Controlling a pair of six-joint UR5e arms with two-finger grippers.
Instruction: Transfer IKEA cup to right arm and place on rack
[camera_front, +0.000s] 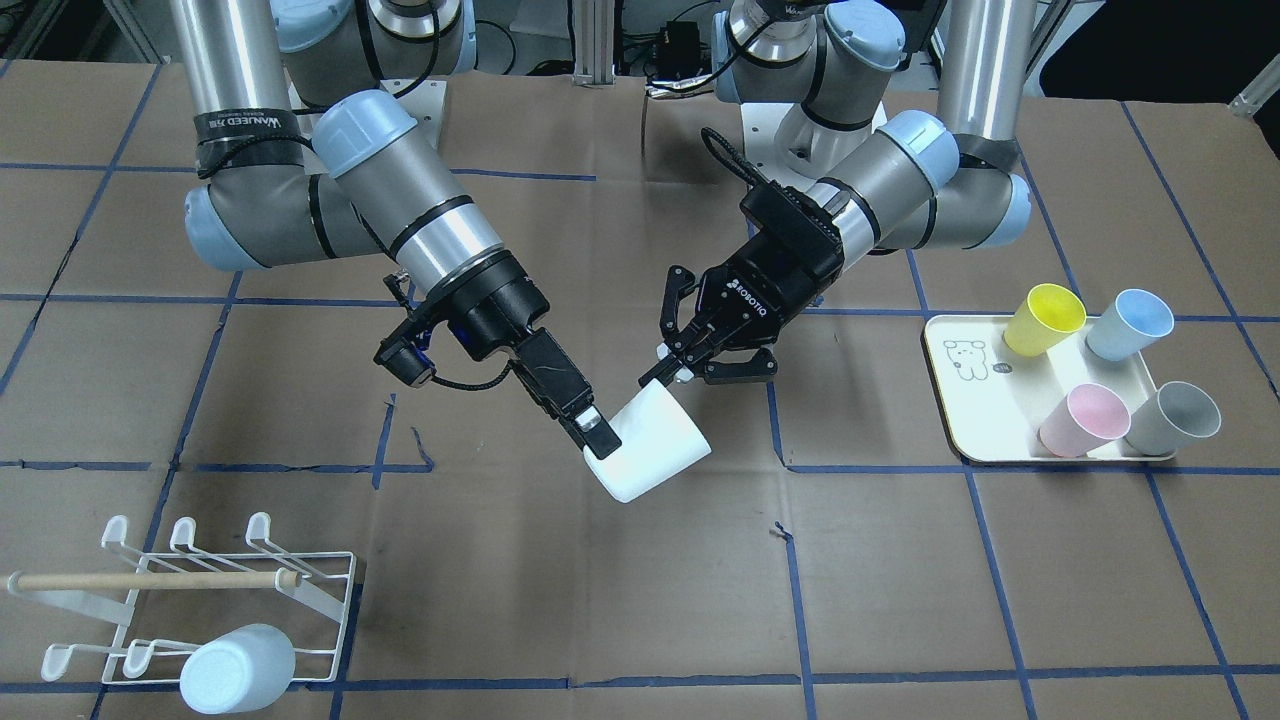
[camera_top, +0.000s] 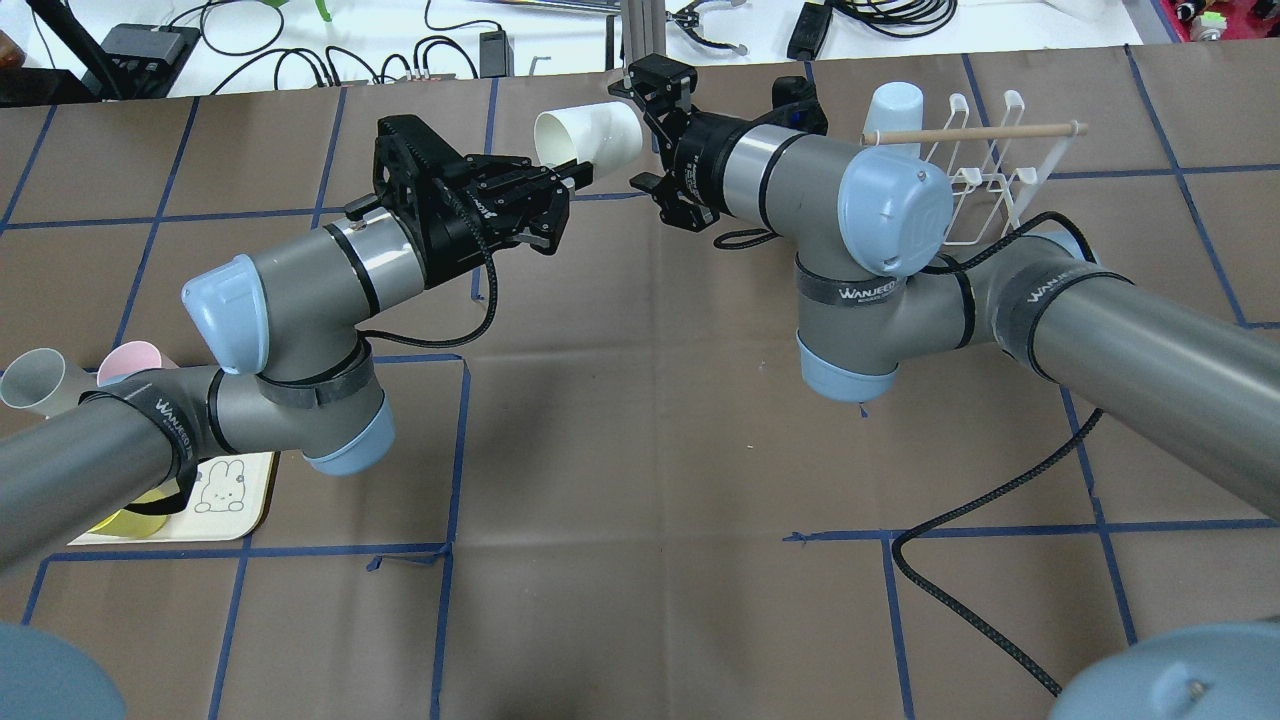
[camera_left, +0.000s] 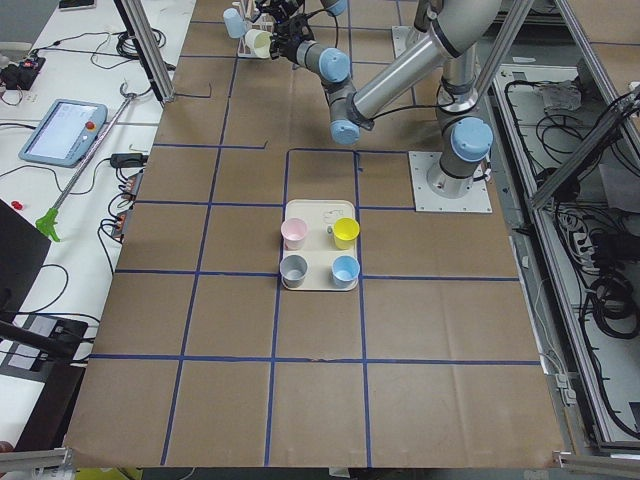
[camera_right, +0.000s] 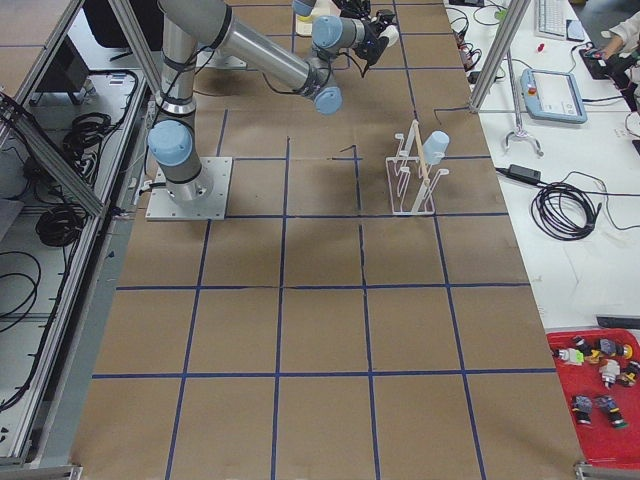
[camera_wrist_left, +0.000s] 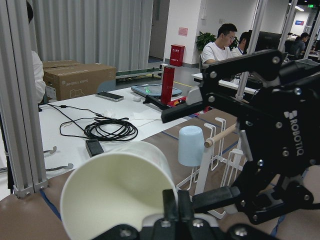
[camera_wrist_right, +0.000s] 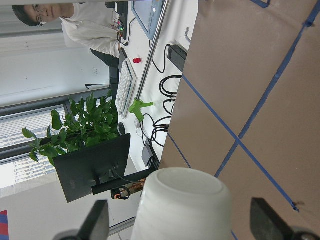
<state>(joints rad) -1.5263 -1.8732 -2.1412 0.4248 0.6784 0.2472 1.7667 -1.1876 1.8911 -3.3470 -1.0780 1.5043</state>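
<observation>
The white IKEA cup (camera_front: 655, 445) hangs in the air between both arms over the middle of the table, lying on its side. My left gripper (camera_front: 668, 368) is shut on its rim, and the left wrist view shows the pinched fingers (camera_wrist_left: 171, 205) at the cup's mouth (camera_wrist_left: 115, 190). My right gripper (camera_front: 600, 440) is at the cup's base. In the right wrist view its fingertips (camera_wrist_right: 97, 220) stand apart on either side of the cup (camera_wrist_right: 182, 210), so it is open around it. The white wire rack (camera_front: 200, 590) stands on the right arm's side.
A light-blue cup (camera_front: 235, 668) hangs upturned on the rack. A cream tray (camera_front: 960, 400) on the left arm's side holds yellow (camera_front: 1043, 318), blue (camera_front: 1128, 323), pink (camera_front: 1082, 420) and grey (camera_front: 1172, 418) cups. Brown cardboard with blue tape lines covers the table.
</observation>
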